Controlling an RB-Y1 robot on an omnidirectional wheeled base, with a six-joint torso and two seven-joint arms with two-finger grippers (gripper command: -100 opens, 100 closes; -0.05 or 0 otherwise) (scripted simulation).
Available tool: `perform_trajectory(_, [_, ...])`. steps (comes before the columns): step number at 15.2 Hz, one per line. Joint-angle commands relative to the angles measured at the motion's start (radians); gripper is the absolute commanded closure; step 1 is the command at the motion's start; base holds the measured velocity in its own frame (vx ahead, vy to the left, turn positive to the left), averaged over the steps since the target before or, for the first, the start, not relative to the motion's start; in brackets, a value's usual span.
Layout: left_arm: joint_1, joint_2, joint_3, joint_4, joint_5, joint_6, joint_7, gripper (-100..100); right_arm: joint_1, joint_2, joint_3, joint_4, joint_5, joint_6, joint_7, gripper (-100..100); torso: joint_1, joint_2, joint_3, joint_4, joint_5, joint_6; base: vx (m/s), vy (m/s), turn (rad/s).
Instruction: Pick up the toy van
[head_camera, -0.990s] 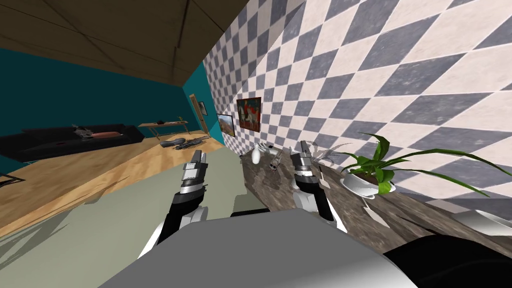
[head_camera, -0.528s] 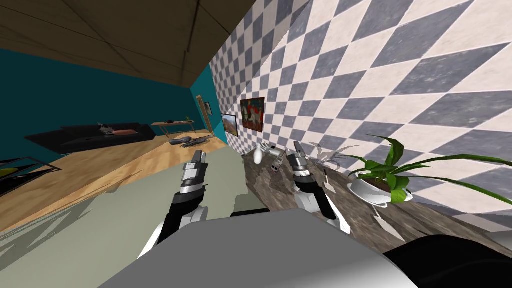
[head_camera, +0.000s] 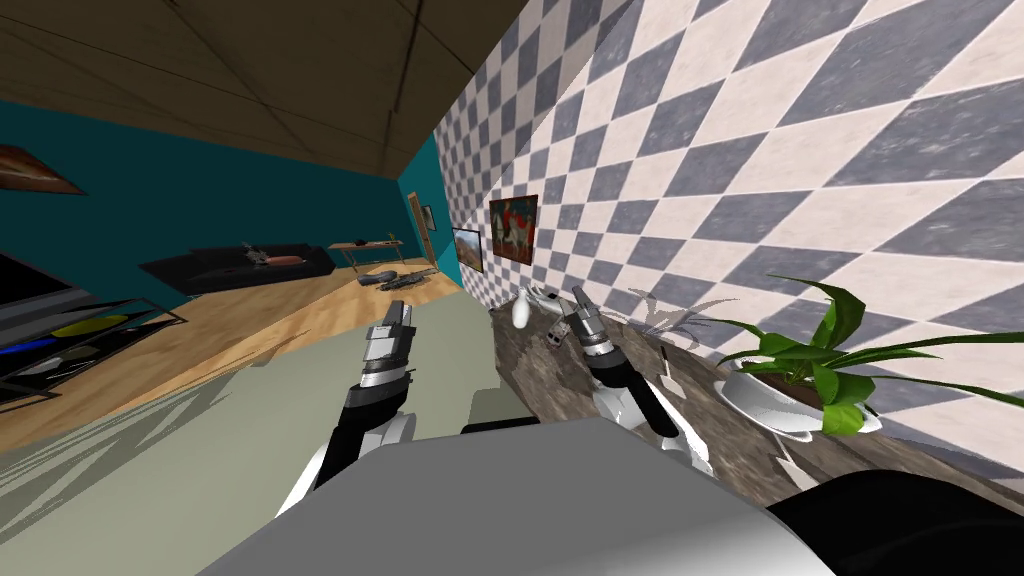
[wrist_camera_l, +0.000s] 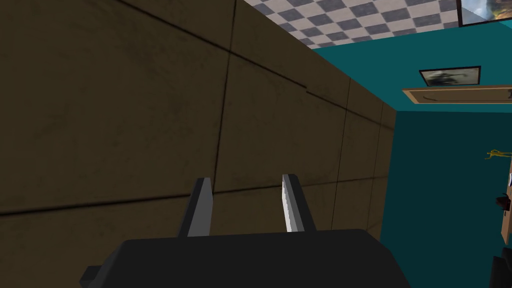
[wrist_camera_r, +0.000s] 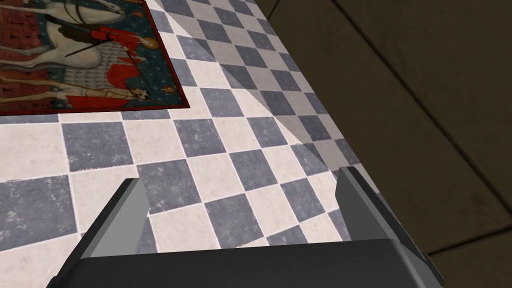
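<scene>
While poised over the dark mottled tabletop, held the right gripper with fingers spread wide and clamped on nothing, aimed up at the checkered wall rather than down at the table; found the toy van standing on the tabletop just beside that gripper's dark body, on its left side and toward the table's left edge, short of the fingertips rather than between them; judged the right arm much the nearer; could not tell the van's long axis, too small to read; held the left gripper well apart from the van, off the table over the pale green floor, fingers parted by a narrower gap and empty; judged that the coming move called for tipping the right gripper down and drawing it back and leftward over the van; noted a white bottle just beyond the van, a likely thing to knock; noted a potted plant well apart on the right, leaving open room there.
</scene>
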Motion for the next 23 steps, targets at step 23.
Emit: perform_trajectory(23, [0.0,0.0,0.0,0.0,0.0,0.0,0.0,0,-0.016,-0.508,0.188,-0.012,-0.087,0.095,0.017,-100,0.0,-0.001,0.0,0.0,0.0,-0.001,-0.006,-0.02,0.126])
